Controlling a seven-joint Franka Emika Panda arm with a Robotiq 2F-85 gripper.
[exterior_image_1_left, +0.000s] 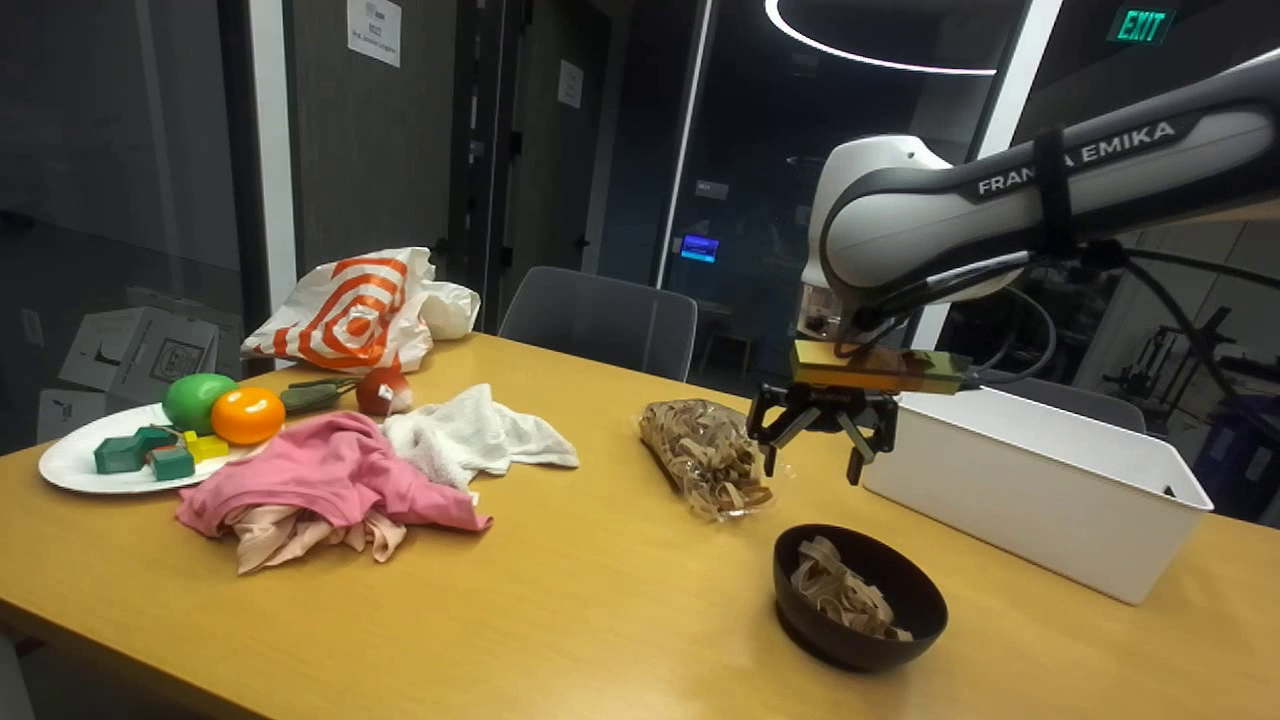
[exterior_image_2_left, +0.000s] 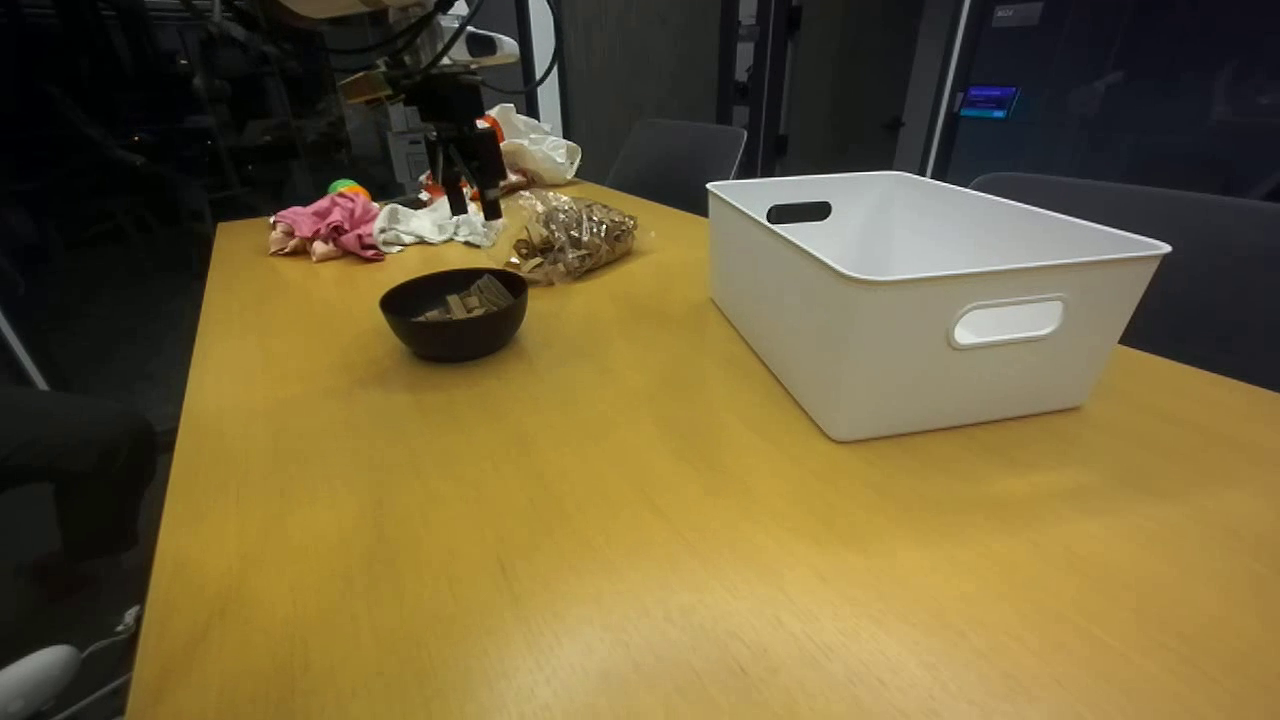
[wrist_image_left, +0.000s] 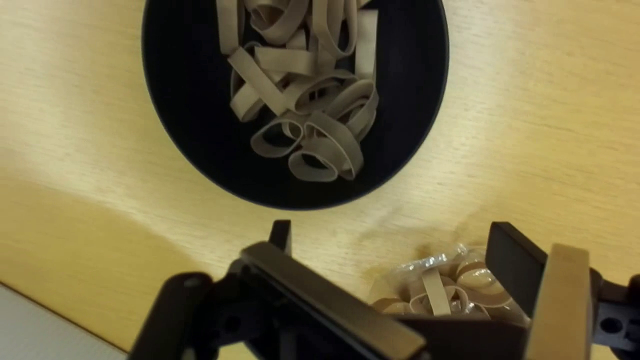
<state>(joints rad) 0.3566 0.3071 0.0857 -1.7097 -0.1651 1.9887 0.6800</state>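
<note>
Hanging above the table (exterior_image_1_left: 600, 610), the gripper (exterior_image_1_left: 812, 466) points downward in an exterior view, fingers spread and grasping nothing. Lower than the fingertips and nearer the camera, a dark bowl (exterior_image_1_left: 915, 585) sits upright with a heap of tan loops (exterior_image_1_left: 845, 592); its curved wall presumably holds the loops gathered and reachable from above. Farther back, apart from the bowl, a clear bag (exterior_image_1_left: 705, 450) of similar loops lies on its side, probably because so limp a package cannot stand alone.

In an exterior view, the dark bowl (exterior_image_2_left: 455, 340) shows below the fingertips, air between; the clear bag (exterior_image_2_left: 580, 235) lies to picture-right of them. A white bin (exterior_image_2_left: 900, 350) stands well apart from the bowl.

In the wrist view, the bowl and its loops lie ahead of the fingertips, outside the gap. Between the fingers (wrist_image_left: 517, 270), part of the bag shows, lower down and partly hidden by the gripper; no contact visible. The raised height presumably gives clearance over both containers.
</note>
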